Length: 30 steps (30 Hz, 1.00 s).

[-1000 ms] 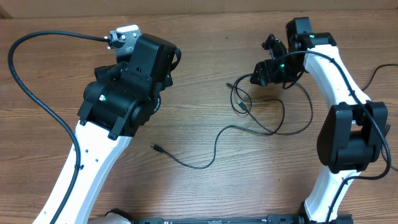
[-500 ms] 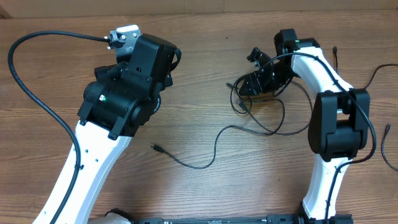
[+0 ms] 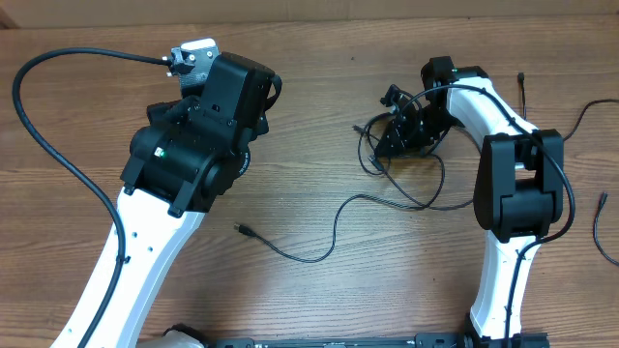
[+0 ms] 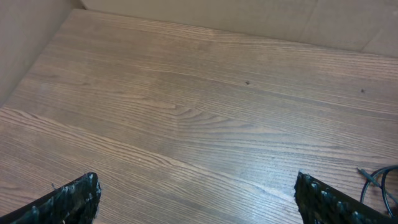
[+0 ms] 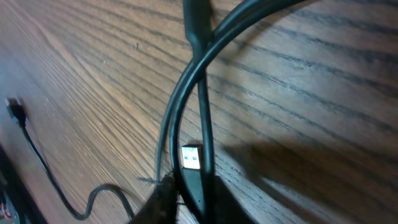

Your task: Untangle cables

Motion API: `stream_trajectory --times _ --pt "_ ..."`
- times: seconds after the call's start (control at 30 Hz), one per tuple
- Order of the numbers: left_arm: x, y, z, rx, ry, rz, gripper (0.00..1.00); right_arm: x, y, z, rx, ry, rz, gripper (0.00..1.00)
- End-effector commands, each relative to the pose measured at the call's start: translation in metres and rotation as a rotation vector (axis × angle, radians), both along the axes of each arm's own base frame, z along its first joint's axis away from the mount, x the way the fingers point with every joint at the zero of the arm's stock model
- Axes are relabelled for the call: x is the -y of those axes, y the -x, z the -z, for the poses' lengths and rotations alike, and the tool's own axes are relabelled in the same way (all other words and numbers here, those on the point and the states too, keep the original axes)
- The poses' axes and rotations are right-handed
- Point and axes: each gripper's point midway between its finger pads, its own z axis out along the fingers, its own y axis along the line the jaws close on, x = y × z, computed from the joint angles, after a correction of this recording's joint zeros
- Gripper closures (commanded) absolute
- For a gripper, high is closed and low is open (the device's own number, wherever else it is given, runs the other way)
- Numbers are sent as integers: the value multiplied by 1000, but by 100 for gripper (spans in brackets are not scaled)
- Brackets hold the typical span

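The table (image 3: 319, 58) is brown wood with a clear grain, and a plain pale wall runs along its far edge; from overhead, the left arm (image 3: 193, 145) lies over the left half, and its own thick black lead (image 3: 21, 116) curves out to the side; the cables (image 3: 372, 155) lie on the right half as a loose knot of thin black cords; one cord runs out from the knot toward the middle of the table and ends in a small plug (image 3: 241, 229), close beside the left arm; the right gripper (image 3: 387, 137) is down on the upper part of the knot.

In the left wrist view, the left gripper (image 4: 205, 200) has its fingers spread wide, one at each lower corner, and nothing is between them; only bare wood is below, and a bit of the cables (image 4: 379, 183) shows at the right edge.

In the right wrist view, the camera is very near the cables (image 5: 199, 93); several cords cross over each other, with a silver connector (image 5: 191, 157) just under them; the right gripper (image 5: 186, 202) looks clenched on these cords, its blurred fingertips (image 5: 158, 202) close together at the bottom edge.
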Motion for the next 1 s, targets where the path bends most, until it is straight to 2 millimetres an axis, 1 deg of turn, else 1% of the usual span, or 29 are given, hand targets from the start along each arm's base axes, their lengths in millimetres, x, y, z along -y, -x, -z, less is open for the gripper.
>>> stream_trajectory --times 0.0,0.17,0.27,0.33,0.47,0.63,0.67,0.7,0.73,0.8,0.83,0.9,0.97 --pt "-2 -3 -5 9 -9 -3 1 -2 2 2 -10 -14 -3 96" --pt "-2 -3 -5 9 -9 -3 0 -1 2 1 -41 -7 35 96" --pt "-2 -3 -5 9 -9 -3 1 1 2 -6 -83 12 81 96" --pt "-2 -3 -5 9 -9 -3 0 3 1 -15 -103 26 101 96" --pt "-2 -3 -5 9 -9 -3 0 -1 -2 -51 -101 27 91 96" --pt "-2 -3 -5 9 -9 -3 0 -12 -8 -103 -16 24 64 96" --pt "-2 -3 -5 9 -9 -3 0 -13 -9 -116 13 39 58 96" --pt "-2 -3 -5 9 -9 -3 1 -12 -9 -120 22 45 57 96" --pt "-2 -3 -5 9 -9 -3 1 -9 -10 -130 37 83 80 96" --pt "-2 -3 -5 9 -9 -3 0 1 -11 -134 26 165 153 96" --pt "-2 -3 -5 9 -10 -3 0 8 -10 -133 9 216 196 96" --pt "-2 -3 -5 9 -9 -3 0 23 -3 -128 -46 313 273 96" --pt "-2 -3 -5 9 -9 -3 0 31 7 -125 -94 371 296 96"
